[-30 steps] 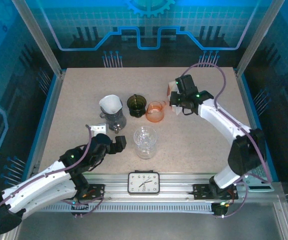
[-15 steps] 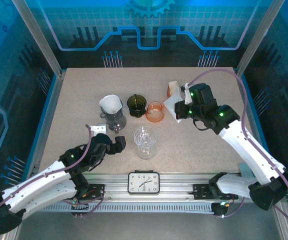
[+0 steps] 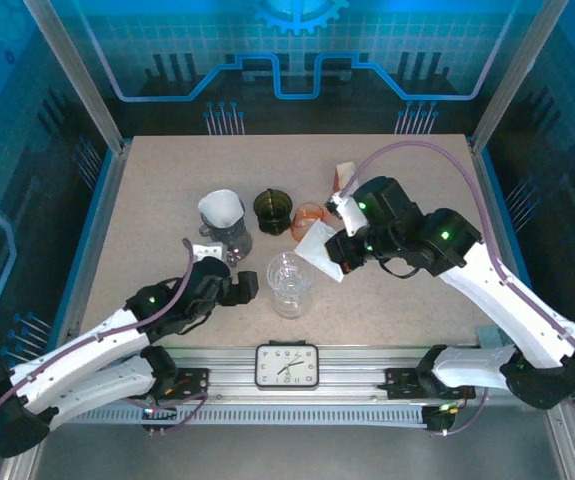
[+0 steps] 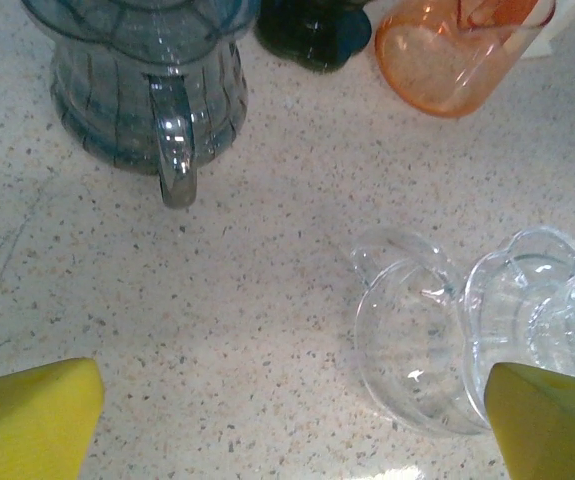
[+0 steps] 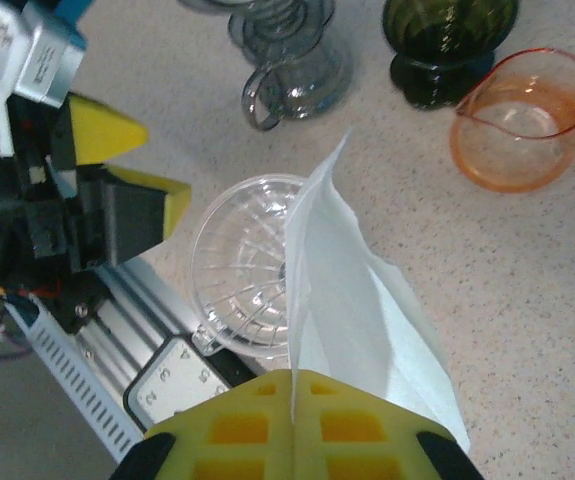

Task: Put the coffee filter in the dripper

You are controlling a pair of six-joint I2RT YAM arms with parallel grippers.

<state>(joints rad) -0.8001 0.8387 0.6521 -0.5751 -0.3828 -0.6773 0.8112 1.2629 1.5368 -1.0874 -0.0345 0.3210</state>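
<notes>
4 glass vessels [image 3: 274, 210] clustered, 1 filter [image 3: 319, 250] clamped in R gripper [image 3: 337, 252] by clear dripper [image 3: 290, 283], L gripper [image 3: 245, 288] agape, bare table [image 3: 147, 200] around

Coffee filter [image 3: 317, 250]: white paper, folded flat into a wedge, is hanging in the air, tilted, with its narrow tip pointing to the near left.
Filter grip: the right gripper [image 5: 292, 385] is pinching its wide end between closed yellow fingers.
Filter place: its tip is hovering over the dripper's right rim, outside the bowl.
Dripper [image 3: 290, 283]: clear and ribbed inside, is standing upright, mouth up, near the middle of the scene's near side.
</notes>
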